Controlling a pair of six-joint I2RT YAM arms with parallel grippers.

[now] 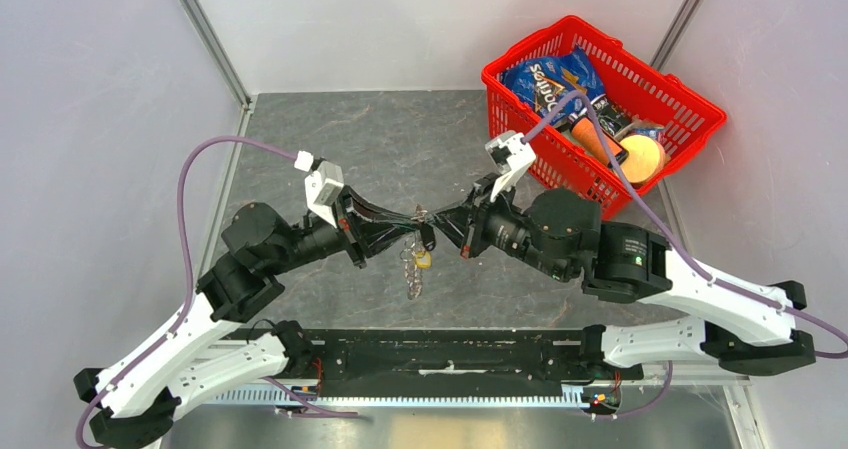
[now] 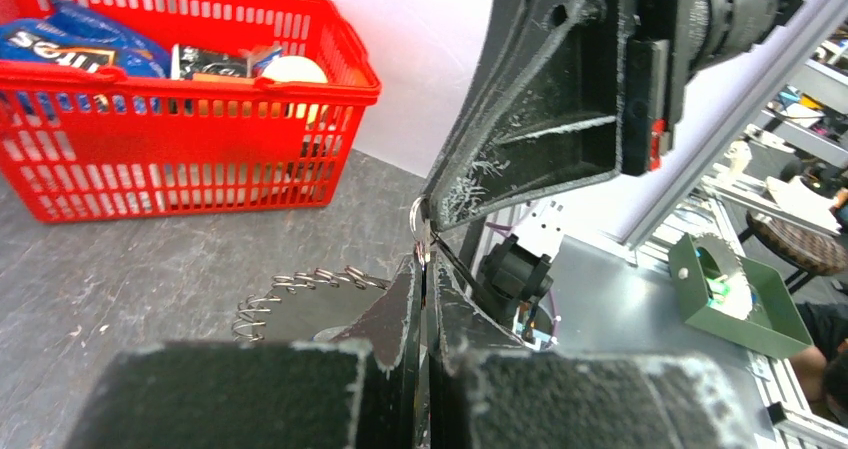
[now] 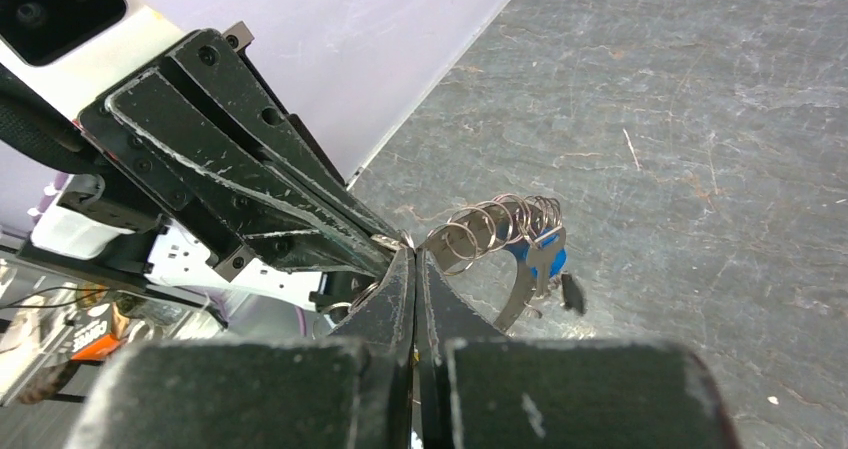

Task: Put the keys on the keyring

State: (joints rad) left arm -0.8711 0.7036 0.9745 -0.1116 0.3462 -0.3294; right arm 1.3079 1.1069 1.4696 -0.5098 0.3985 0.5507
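- The left arm is reaching in from the left and the right arm from the right, both forearms held high over the table (image 1: pixel 400 139), so the two grippers are meeting tip to tip near its middle.
- The left gripper (image 1: pixel 410 217) is pinching fully closed on a small top ring of the keyring (image 1: pixel 412 274).
- The right gripper (image 1: pixel 440 219) is likewise clamping tight against that same top end, fingers pressed flat together.
- The keyring, a chain of linked metal rings, is dangling from the meeting point, its long axis running toward the near edge in the top view.
- The black key (image 1: pixel 427 237) and yellow key (image 1: pixel 423 260) are hanging beside the chain; the blue key (image 3: pixel 545 256) is showing among the rings.
- A red basket (image 1: pixel 690 99) is sitting at the far right.
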